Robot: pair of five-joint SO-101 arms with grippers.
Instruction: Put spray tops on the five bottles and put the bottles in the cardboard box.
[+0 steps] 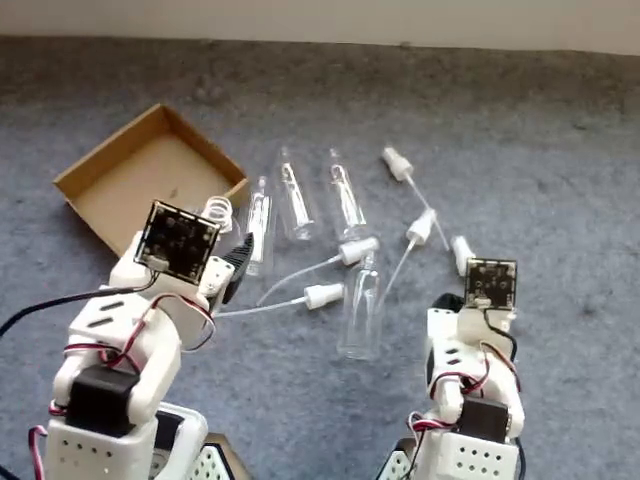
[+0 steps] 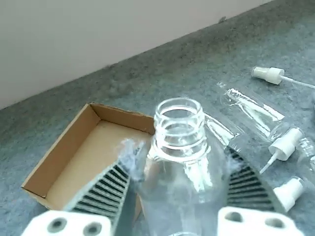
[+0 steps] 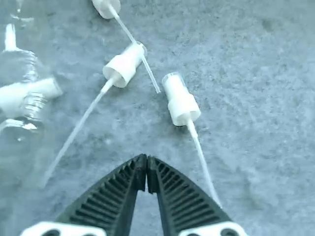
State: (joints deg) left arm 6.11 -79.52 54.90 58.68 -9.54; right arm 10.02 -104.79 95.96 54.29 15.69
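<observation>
My left gripper (image 2: 177, 162) is shut on a clear uncapped bottle (image 2: 179, 142), held upright just beside the open cardboard box (image 2: 74, 157). In the high view that bottle's neck (image 1: 218, 210) rises next to the box (image 1: 140, 180). Three clear bottles (image 1: 295, 195) lie side by side on the carpet, and another bottle (image 1: 362, 300) lies nearer the arms. Several white spray tops with long tubes lie loose, among them one spray top (image 3: 179, 101) just ahead of my right gripper (image 3: 146, 164), which is shut with nothing in it, low over the carpet.
Grey carpet covers the table. More spray tops (image 1: 397, 165) (image 1: 322, 295) are scattered between the two arms. A wall runs along the far edge. Open carpet lies to the right of the right arm (image 1: 470, 340).
</observation>
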